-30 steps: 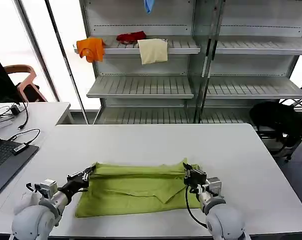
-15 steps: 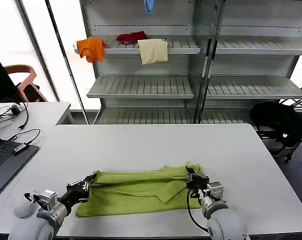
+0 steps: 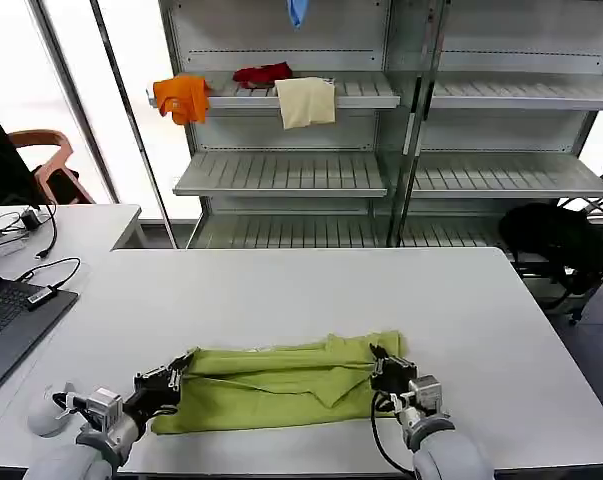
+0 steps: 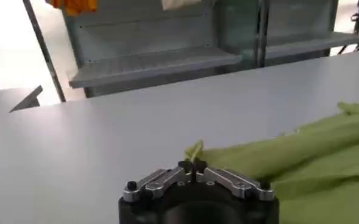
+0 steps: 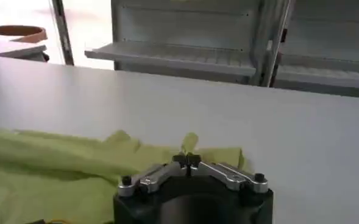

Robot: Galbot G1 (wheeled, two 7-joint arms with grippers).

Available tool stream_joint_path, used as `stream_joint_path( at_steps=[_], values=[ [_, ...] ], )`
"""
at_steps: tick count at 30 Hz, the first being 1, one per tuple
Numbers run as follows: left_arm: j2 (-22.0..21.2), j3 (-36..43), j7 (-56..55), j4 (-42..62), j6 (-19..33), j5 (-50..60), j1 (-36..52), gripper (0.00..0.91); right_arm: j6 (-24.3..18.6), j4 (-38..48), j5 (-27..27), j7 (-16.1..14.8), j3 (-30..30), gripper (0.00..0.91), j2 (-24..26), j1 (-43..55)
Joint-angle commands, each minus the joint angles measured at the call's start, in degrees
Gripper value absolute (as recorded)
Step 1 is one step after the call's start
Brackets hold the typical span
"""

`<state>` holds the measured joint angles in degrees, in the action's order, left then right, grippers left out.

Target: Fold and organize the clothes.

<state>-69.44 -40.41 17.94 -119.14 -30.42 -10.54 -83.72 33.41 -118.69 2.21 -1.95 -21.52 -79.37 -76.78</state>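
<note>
Both grippers, left (image 3: 178,366) and right (image 3: 377,359), stay clamped on the lime T-shirt's (image 3: 271,388) far edge; we've dragged it nearer across the white table (image 3: 311,290); fold progressing.

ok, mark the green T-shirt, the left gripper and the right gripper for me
green T-shirt (image 3: 271,385): head view, middle of the folded cloth.
left gripper (image 3: 177,367): head view, between fingertips pinching the shirt's edge.
right gripper (image 3: 378,357): head view, between fingertips clamped on the shirt's other end.

Rounded grey forearms, black left tool (image 3: 177,366) and right tool (image 3: 378,360); silver screwed linkages, black cable
</note>
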Motion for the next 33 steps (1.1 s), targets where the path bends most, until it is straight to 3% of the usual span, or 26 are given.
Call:
stream_joint_path(
  at_steps=[1,6,10,13,18,22,25,28,33],
  values=[
    [-0.1,0.2,-0.2,0.4,0.2,3.5,-0.5,0.907,0.0,0.0,-5.1,-0.7,0.0,0.907,-0.3,-1.1],
    [-0.7,0.6,-1.1,0.8,1.4,4.7,-1.1,0.907,-0.2,0.5,-10.7,-0.3,0.1,0.907,-1.0,-1.3],
    [-1.2,0.3,-2.0,-0.4,1.9,2.8,-1.4,0.907,-0.2,-0.3,-10.9,0.1,-0.3,0.907,-1.3,-1.3],
    [-1.6,-0.5,-3.7,-1.8,2.4,-2.7,-1.4,0.907,-0.3,-2.4,-5.8,0.5,-0.9,0.907,-1.2,-1.4],
    [-3.0,-2.7,-10.6,-5.0,3.5,-12.6,-2.6,0.907,-2.7,-8.2,8.5,1.1,-4.3,0.907,-1.3,0.0],
    [-4.5,-2.0,-17.2,-4.5,7.7,-11.7,-5.4,0.907,-10.6,-8.7,15.2,3.2,-6.5,0.907,-1.4,4.5],
    [-6.2,-0.8,-21.2,-3.9,8.9,-11.5,-7.0,0.907,-14.5,-7.5,16.6,5.3,-6.7,0.907,-1.3,7.5],
    [-7.7,1.6,-24.7,-2.8,10.9,-11.6,-8.4,0.907,-15.5,-5.7,15.7,7.1,-6.0,0.907,-1.3,9.8],
    [-9.7,5.4,-27.1,-0.5,12.3,-9.3,-8.5,0.907,-15.3,-3.4,13.4,6.2,-5.3,0.907,-1.9,10.3]
  ],
)
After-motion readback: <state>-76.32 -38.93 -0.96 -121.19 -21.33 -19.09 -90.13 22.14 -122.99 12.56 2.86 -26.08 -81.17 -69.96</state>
